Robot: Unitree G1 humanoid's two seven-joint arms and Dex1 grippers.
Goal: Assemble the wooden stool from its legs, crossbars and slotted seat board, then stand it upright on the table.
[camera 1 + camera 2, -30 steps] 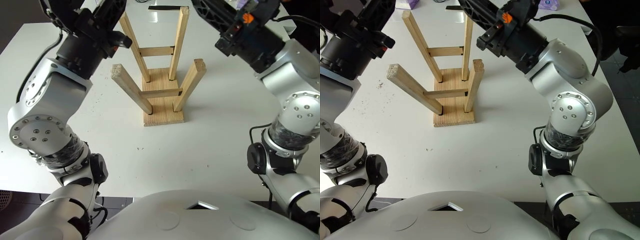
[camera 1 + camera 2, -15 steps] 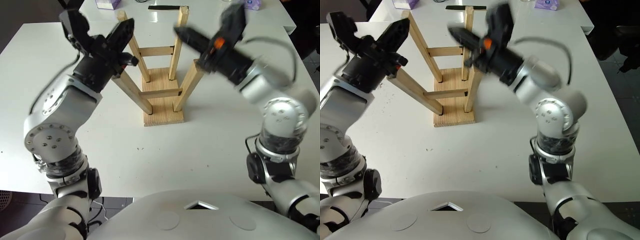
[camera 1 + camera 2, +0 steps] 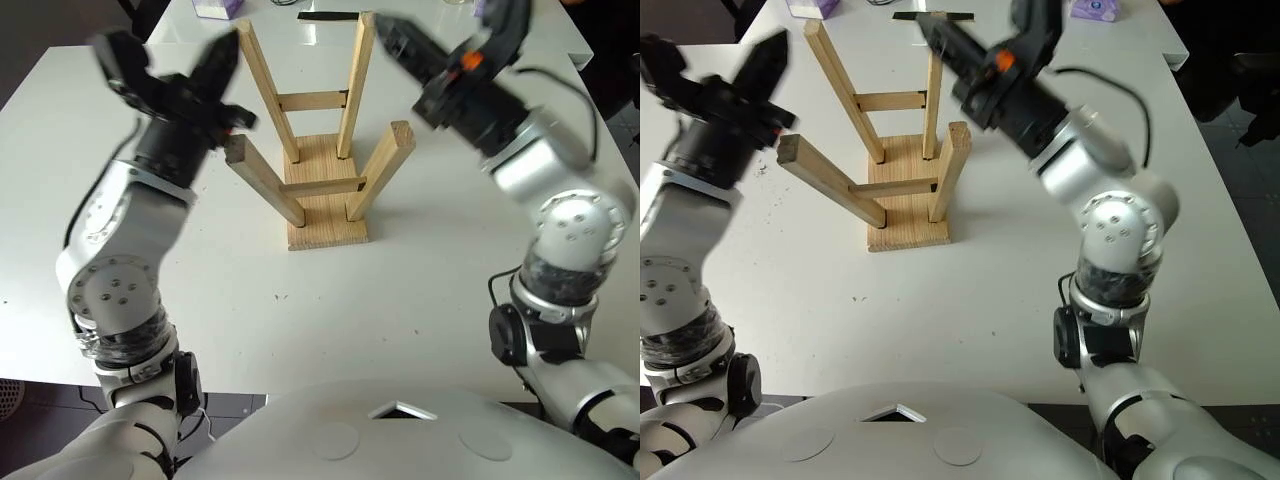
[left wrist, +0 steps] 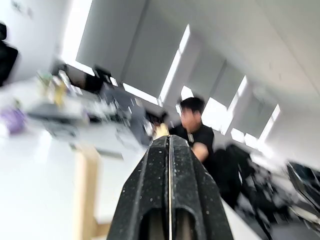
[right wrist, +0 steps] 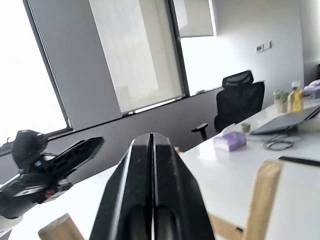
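The wooden stool (image 3: 326,214) rests upside down on the white table (image 3: 420,280), seat board flat and four legs pointing up, joined by two crossbars (image 3: 313,101). My left gripper (image 3: 222,55) hovers left of the far left leg (image 3: 266,85), above the near left leg's tip. Its fingers are pressed together in the left wrist view (image 4: 170,142) and hold nothing. My right gripper (image 3: 385,24) floats beside the top of the far right leg (image 3: 358,85). It is shut and empty too (image 5: 152,137).
A flat black item (image 3: 325,15) and a purple tissue pack (image 3: 215,8) lie at the table's far edge. Open tabletop spreads in front of the stool and to both sides. The table's right edge runs near my right arm (image 3: 1225,200).
Both arms swung: the right gripper dipped left across the legs, then rose back to the far right leg's top. The left gripper drew off to the left. The stool stayed put.
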